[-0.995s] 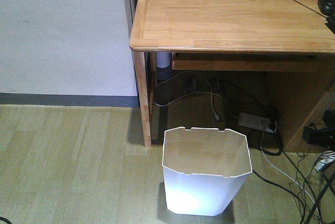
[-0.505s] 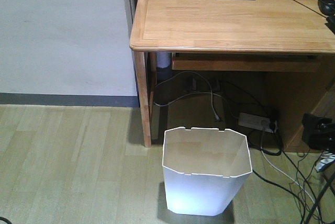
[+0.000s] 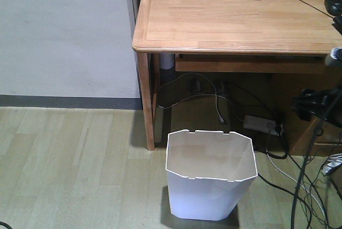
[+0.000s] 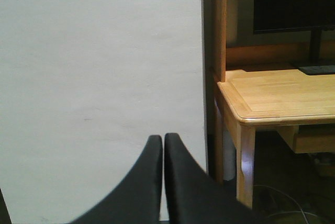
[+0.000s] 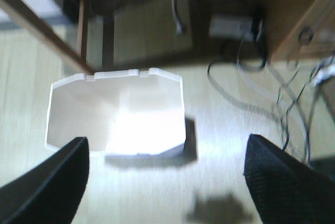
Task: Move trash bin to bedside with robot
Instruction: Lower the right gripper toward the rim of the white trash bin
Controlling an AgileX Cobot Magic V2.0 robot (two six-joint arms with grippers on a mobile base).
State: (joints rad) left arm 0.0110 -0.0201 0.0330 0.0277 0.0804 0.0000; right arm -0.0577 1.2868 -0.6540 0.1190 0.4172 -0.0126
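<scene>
Standing upright on wooden floor (image 3: pixel 69 159), trash bin (image 3: pixel 206 199) is sitting near front leg of desk (image 3: pixel 230 25), mouth open upward. Right gripper (image 5: pixel 166 140) is hovering to right of bin, fingers (image 5: pixel 47 187) spread wide apart, holding nothing. Left gripper (image 4: pixel 163 137) is facing white wall (image 4: pixel 99 77) beside desk, fingers pressed together. Power strip (image 3: pixel 262 124) and loose cables (image 3: pixel 299 186) are lying under desk, right of bin.

Trash bin (image 3: pixel 209 186) on the floor (image 3: pixel 69 159) before the desk (image 3: pixel 235 23), power strip (image 3: pixel 262 124) behind it under the desk

No text, label or number is legible.
</scene>
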